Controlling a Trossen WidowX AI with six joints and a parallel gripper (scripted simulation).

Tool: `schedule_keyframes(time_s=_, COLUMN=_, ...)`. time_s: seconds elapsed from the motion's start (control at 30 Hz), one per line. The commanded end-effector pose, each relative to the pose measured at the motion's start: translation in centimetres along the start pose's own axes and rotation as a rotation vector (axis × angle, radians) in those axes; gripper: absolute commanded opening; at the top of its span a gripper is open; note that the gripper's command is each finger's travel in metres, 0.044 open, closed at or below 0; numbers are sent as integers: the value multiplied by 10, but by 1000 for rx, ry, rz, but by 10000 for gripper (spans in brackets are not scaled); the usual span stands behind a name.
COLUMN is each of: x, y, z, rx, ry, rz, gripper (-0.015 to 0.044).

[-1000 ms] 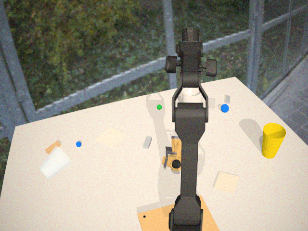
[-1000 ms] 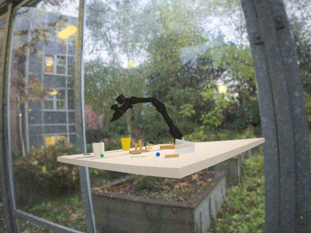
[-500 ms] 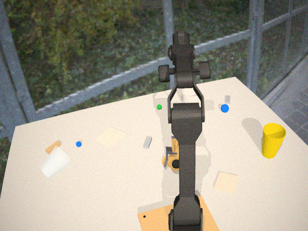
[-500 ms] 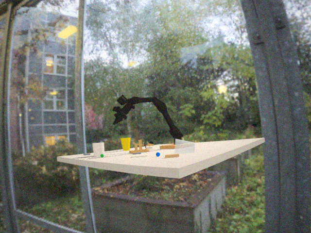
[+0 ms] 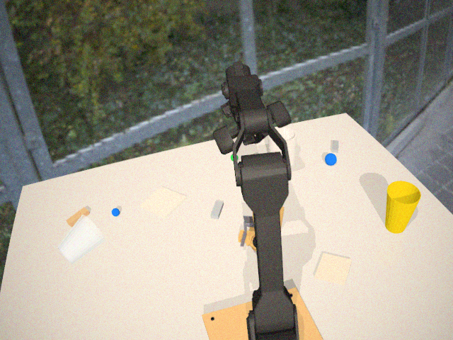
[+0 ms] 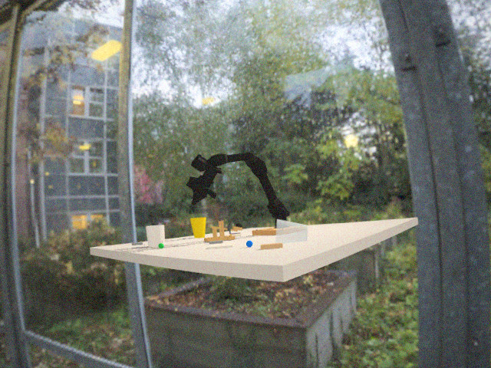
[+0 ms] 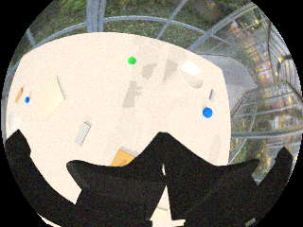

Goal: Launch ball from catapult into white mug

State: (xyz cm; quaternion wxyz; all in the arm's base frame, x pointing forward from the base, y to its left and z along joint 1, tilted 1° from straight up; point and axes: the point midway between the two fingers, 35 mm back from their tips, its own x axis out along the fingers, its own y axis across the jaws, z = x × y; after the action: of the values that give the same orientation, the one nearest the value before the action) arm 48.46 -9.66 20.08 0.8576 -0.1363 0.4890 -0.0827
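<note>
The orange catapult (image 5: 246,234) (image 6: 219,238) (image 7: 123,157) stands mid-table, partly hidden by the arm in the top view and by the fingers in the wrist view. A black ball (image 5: 255,241) shows at its near end, partly behind the arm; whether it is seated in the catapult's cup is hard to tell. The white mug (image 5: 289,140) (image 6: 155,236) (image 7: 191,69) stands upright near the far edge, partly behind the arm in the top view. My gripper (image 6: 192,202) (image 7: 162,136) is shut and empty, high above the table beyond the catapult; its fingertips are hidden in the top view.
A yellow cup (image 5: 400,212) (image 6: 198,228) stands right. A white cup (image 5: 81,239) lies left near a wooden block (image 5: 74,217) and small blue ball (image 5: 115,212). A green ball (image 5: 234,157) (image 7: 132,61) and larger blue ball (image 5: 330,159) (image 7: 207,113) flank the mug. A grey block (image 5: 217,209) lies left of the catapult.
</note>
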Motion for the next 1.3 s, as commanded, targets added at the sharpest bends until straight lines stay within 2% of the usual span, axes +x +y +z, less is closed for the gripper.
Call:
schedule_keyframes(time_s=0.0, x=-2, y=17, z=-15, rx=-122, ry=61, rz=-8, gripper=0)
schedule_keyframes(time_s=0.63, x=-16, y=79, z=-75, rx=-668, ry=299, rz=0, gripper=0)
schedule_keyframes(time_s=1.27, x=-44, y=115, z=-134, rx=-1257, ry=523, rz=18, gripper=0)
